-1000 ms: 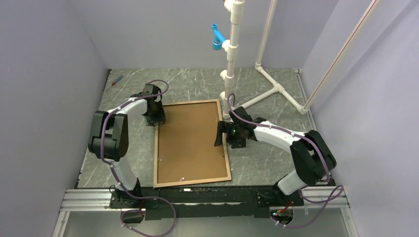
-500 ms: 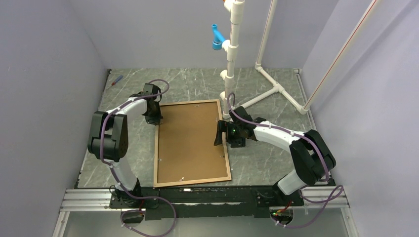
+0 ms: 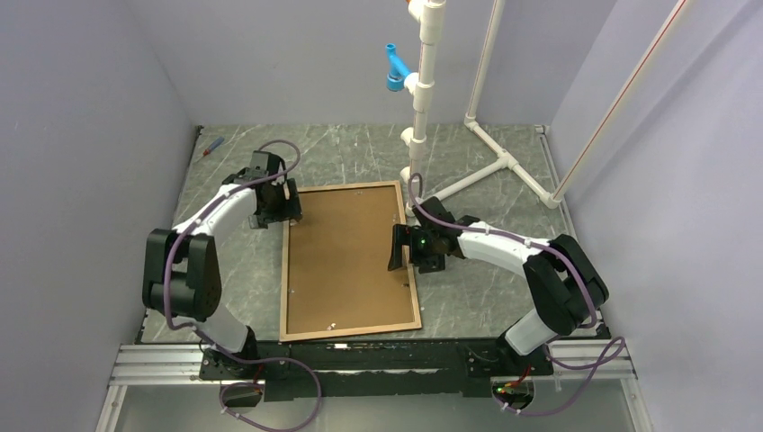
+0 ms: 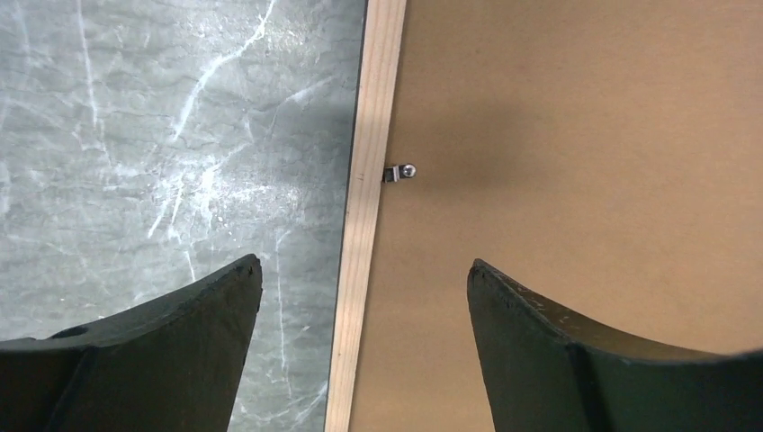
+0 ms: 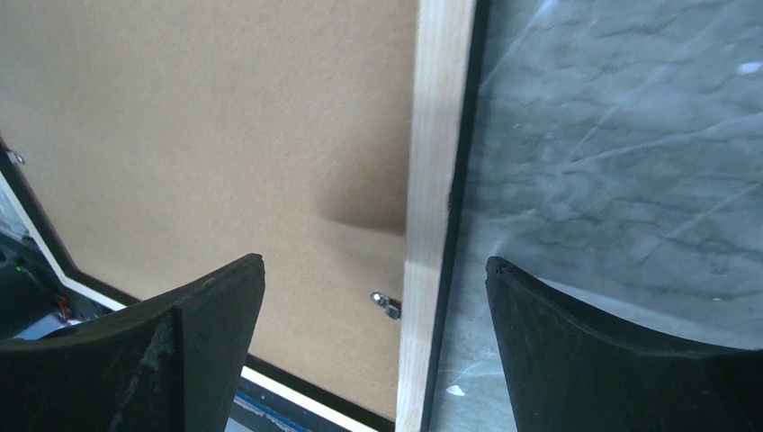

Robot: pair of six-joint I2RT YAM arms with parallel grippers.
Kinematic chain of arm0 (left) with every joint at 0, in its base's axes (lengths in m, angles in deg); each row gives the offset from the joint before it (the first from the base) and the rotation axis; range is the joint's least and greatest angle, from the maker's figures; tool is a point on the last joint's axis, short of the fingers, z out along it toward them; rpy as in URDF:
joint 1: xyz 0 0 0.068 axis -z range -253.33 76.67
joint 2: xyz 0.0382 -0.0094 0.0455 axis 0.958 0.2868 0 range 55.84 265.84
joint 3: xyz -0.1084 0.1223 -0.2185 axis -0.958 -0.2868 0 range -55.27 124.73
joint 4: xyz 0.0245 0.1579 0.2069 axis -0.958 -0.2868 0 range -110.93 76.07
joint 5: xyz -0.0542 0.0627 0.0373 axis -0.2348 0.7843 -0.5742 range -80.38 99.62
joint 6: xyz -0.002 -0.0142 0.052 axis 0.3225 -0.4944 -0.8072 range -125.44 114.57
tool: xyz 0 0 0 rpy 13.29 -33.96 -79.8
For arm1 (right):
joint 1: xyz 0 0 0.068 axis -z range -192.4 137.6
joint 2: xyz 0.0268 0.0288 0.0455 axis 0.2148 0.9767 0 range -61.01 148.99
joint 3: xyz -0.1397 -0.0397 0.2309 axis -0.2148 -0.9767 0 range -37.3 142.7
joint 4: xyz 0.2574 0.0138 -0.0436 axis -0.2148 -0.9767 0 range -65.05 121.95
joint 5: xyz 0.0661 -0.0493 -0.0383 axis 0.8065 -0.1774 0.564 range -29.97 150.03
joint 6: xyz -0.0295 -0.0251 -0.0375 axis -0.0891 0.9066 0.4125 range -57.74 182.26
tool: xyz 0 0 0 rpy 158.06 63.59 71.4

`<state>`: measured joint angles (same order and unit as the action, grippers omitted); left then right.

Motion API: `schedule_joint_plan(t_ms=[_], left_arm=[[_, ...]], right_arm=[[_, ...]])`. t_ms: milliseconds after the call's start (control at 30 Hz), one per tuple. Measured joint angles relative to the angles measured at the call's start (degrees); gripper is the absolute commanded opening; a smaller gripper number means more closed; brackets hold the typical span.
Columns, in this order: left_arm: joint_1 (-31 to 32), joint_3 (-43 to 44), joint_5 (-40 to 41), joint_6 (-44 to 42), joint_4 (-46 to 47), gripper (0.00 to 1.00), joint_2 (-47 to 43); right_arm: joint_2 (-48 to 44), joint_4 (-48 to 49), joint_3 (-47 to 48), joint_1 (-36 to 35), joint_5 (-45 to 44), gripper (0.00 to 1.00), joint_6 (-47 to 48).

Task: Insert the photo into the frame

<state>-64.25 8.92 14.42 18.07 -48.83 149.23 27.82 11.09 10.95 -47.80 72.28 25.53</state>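
Grey marble tabletop (image 3: 468, 297) between lilac walls (image 3: 90, 135), frame (image 3: 283, 288) flat, both jaws wide apart, empty.

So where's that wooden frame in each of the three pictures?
Overhead view: the frame lies flat, mid-picture.
Left wrist view: the frame is a pale strip, top to bottom, just left of centre.
Right wrist view: the frame is a pale strip, top to bottom, just right of centre.
Shared landmark: the brown board inside it.
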Motion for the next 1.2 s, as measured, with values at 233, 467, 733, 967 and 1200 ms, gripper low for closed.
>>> schedule_joint_plan(t_ms=[233,467,733,967,1200], left_arm=[[0.0,-2.84,-1.51,-0.04,-0.22,0.89,-6.34],[0.17,-5.46,-6.34,-0.2,-0.22,0.89,-12.63],[5.16,-5.79,-10.45,0.02,1.49,0.89,-14.78],[12.15,-6.03,-15.47,3.02,6.1,0.79,-11.67],[16.31,-5.99,-23.61,8.7,15.78,0.55,-3.58]], right_arm=[[0.07,-1.29,0.37,-5.51,0.09,0.94,0.11],[-0.02,-0.22,-0.07,-10.19,2.05,0.94,-2.58],[-0.04,3.76,-0.61,-14.47,5.44,0.97,-5.66],[-5.42,5.07,-3.87,-11.15,6.01,0.95,-6.84],[-10.14,10.45,-10.21,1.6,9.14,0.86,-7.98]])
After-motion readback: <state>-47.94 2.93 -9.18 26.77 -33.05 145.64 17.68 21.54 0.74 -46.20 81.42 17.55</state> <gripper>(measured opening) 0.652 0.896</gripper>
